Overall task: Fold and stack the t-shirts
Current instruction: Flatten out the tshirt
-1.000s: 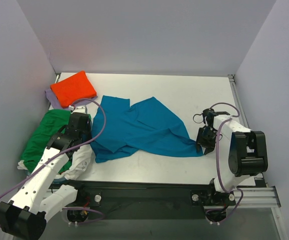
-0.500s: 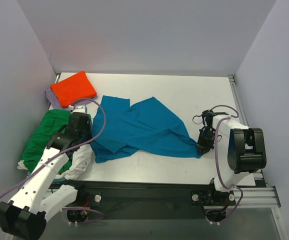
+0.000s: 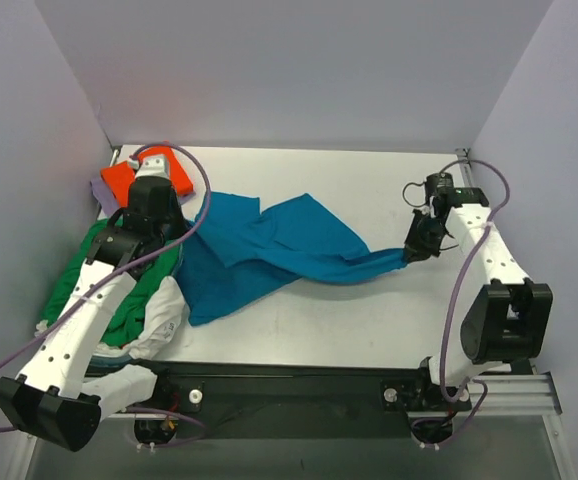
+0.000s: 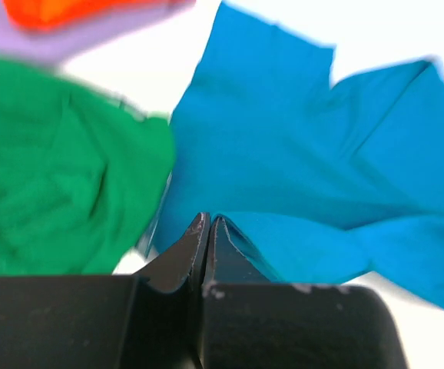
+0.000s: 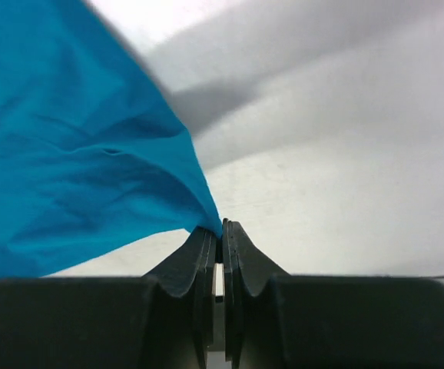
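The left arm runs from its base up the left side of the table (image 3: 369, 325). Its long white link slants over the green t-shirt (image 3: 77, 282), and its dark wrist is bent over the left edge of the teal-blue t-shirt (image 3: 269, 250). The left gripper (image 4: 207, 229) has its fingers pressed together, with a raised fold of the teal cloth nipped at the tips. The right arm stands up from its base and stretches away along the right edge, then turns inward at the wrist, so the right gripper (image 5: 222, 231) points back toward the middle. Its fingers are also pressed together, pinching the shirt's right corner — the cloth there hangs clear of the table, with its shadow beneath. The teal shirt lies rumpled across the middle of the table between the two grips, broad on the left and narrowing to a tail on the right. The orange t-shirt (image 3: 119, 180) sits at the far left on the lavender t-shirt (image 3: 101, 193), partly hidden by the left wrist. The white t-shirt (image 3: 165, 315) is bunched beside the green one, near the front edge.
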{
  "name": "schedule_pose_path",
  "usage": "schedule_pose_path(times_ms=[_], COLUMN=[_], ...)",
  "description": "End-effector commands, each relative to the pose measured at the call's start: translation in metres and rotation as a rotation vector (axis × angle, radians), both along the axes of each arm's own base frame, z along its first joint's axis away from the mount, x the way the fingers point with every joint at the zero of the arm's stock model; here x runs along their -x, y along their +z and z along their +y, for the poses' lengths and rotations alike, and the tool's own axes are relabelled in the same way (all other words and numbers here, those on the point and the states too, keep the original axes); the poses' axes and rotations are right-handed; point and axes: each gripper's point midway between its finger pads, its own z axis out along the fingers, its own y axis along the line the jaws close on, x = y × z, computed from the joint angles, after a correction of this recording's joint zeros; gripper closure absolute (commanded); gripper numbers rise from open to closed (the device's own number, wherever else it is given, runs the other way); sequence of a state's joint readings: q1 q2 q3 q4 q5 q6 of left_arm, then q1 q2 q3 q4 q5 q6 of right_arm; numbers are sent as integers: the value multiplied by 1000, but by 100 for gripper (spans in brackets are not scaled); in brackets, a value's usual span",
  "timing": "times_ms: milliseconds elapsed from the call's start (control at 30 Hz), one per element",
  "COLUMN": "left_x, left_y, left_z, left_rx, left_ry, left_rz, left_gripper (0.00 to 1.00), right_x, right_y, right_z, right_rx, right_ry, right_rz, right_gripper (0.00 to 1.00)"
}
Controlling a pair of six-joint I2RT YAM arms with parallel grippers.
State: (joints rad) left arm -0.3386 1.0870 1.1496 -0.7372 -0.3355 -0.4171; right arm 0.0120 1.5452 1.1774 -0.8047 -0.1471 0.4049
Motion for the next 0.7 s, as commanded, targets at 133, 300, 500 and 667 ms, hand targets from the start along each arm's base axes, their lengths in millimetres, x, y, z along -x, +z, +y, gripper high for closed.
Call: schedule_pose_path(times_ms=[133, 300, 500, 667], left_x=[-42, -32, 1, 18], left_y=[160, 254, 337, 382], left_z=[-14, -22, -22, -26], left_rx=[116, 178, 250, 300], left_ry=[-3, -46, -84, -130], left_rz=[-406, -628, -854, -998], left_gripper=[100, 100, 100, 100], right_x=[-20, -21, 4, 12], right_y=[126, 211, 301, 354], right_z=[2, -4, -25, -38], right_rx=[-27, 3, 120, 183], right_ry=[-23, -16, -38, -90], right_rz=[-271, -555, -856, -1011], right_gripper=[100, 100, 100, 100])
